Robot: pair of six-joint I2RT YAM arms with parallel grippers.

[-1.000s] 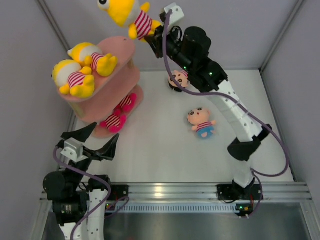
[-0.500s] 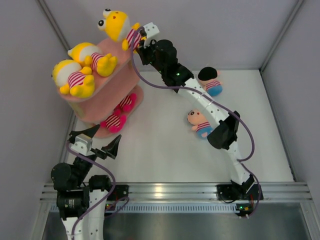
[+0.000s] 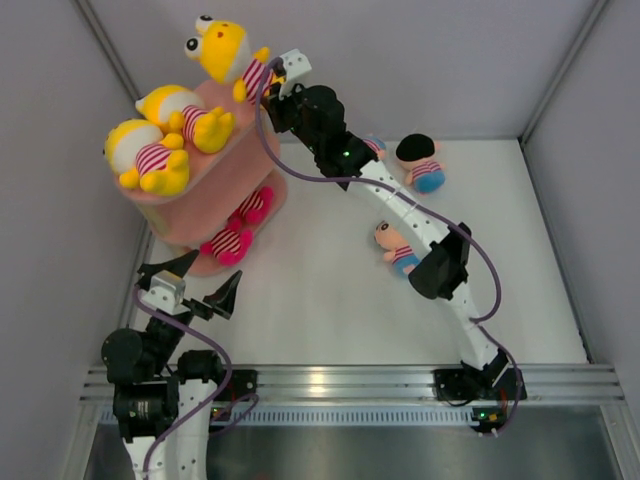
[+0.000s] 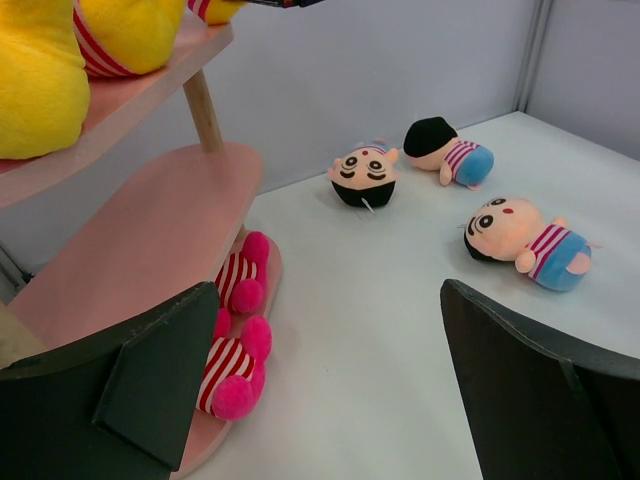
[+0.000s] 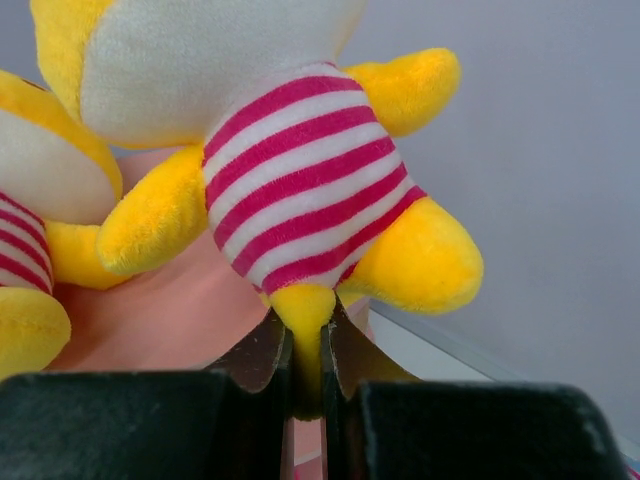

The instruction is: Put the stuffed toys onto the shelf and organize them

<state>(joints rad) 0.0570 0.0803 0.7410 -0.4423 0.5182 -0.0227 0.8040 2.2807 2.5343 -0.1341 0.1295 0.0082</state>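
Dangling by one foot, a yellow stuffed toy [image 3: 222,50] in a red-and-white striped shirt is pinched in the right gripper [image 3: 270,85], whose jaws are clamped tight on that foot. It's up at the far end of the pink shelf [image 3: 262,160], by the top tier. I honestly can't tell if it's touching the board.

Two more yellow toys [image 3: 185,112] [image 3: 148,152] are lying side by side on that top tier. Two magenta toys [image 4: 240,280] [image 4: 235,365] are on the bottom tier, legs toward the edge. The middle tier looks bare from the left wrist view.

Out on the white surface [image 3: 320,300] there are three pink-faced toys. One lies on its back [image 4: 520,240] just beside the right arm's elbow. The other two are farther back near the wall, one showing only black hair [image 4: 447,150] and one face up [image 4: 362,178].

The left gripper [image 3: 200,285] hangs near the shelf's near end with its jaws spread wide, holding nothing.
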